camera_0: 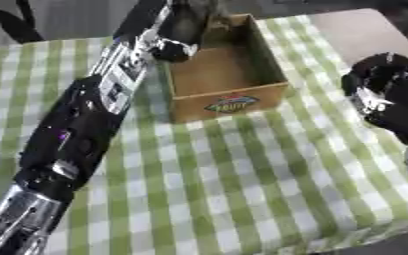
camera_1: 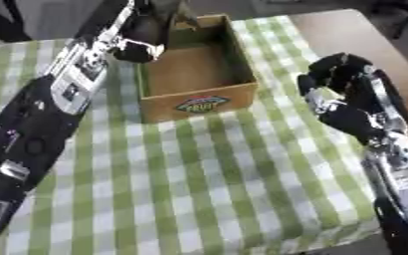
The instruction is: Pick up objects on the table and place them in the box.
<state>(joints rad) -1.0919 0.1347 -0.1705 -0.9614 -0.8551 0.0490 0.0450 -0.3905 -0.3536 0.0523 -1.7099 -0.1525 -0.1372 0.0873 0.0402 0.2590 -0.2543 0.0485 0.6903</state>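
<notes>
A bench [camera_0: 242,174] draped in green-and-white checked cloth fills the view, with bare brown surface showing at its far right corner. Near the far edge stands an open cardboard box [camera_0: 229,102], brown, rectangular, with plain walls and a bare floor; nothing can be seen lying in it. Its near wall bears an oval label in red, yellow and green reading "FRUIT" [camera_1: 200,104]. The left arm [camera_0: 85,124], black with silver plates, stretches from the near left corner diagonally up to the box's far left corner, where the left hand [camera_0: 186,30] hangs over the rim; I cannot tell whether its fingers are curled or straight. The right hand [camera_1: 347,94] hovers above the bench's right edge, beside the box and apart from it, its black fingers clenched inward on nothing.
</notes>
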